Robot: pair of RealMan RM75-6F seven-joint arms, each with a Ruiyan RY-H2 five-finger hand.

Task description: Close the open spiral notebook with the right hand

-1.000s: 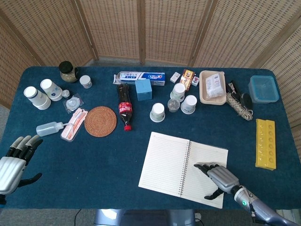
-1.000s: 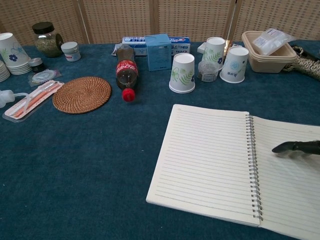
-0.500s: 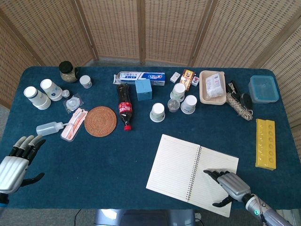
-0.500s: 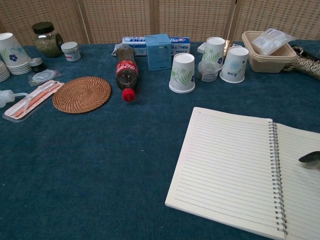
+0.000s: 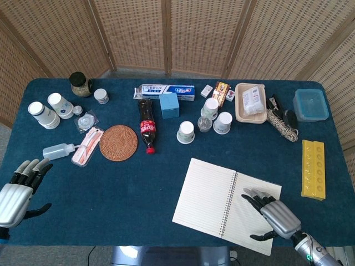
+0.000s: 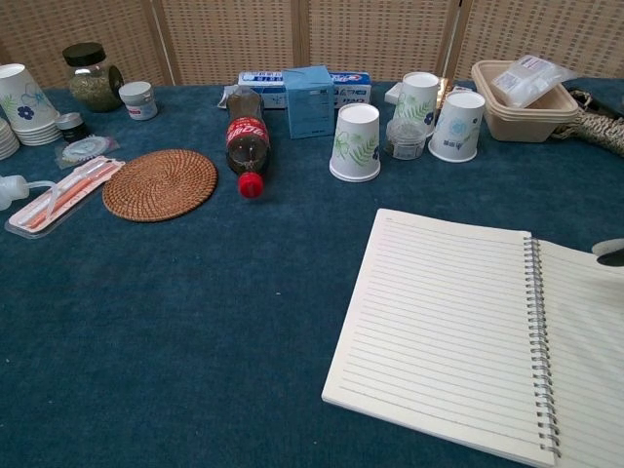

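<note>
The spiral notebook (image 5: 206, 194) (image 6: 448, 322) lies open and flat on the blue table, lined pages up, its wire spine (image 5: 228, 196) (image 6: 539, 343) running front to back. My right hand (image 5: 272, 213) hovers over or rests on the right page near the table's front edge, fingers spread and holding nothing. Only a fingertip (image 6: 610, 251) of it shows at the right border of the chest view. My left hand (image 5: 18, 190) stays at the front left corner, fingers apart and empty, far from the notebook.
Paper cups (image 5: 186, 132) (image 6: 355, 142), a cola bottle (image 5: 146, 124) and a woven coaster (image 5: 118, 142) stand behind and left of the notebook. A yellow tray (image 5: 313, 168) lies to its right, with a rope bundle (image 5: 281, 125) and tubs behind.
The notebook slid to the right with my right hand a second ago and has since stopped. The hand has now shifted slightly right and up off the page middle. The left hand barely moved.
</note>
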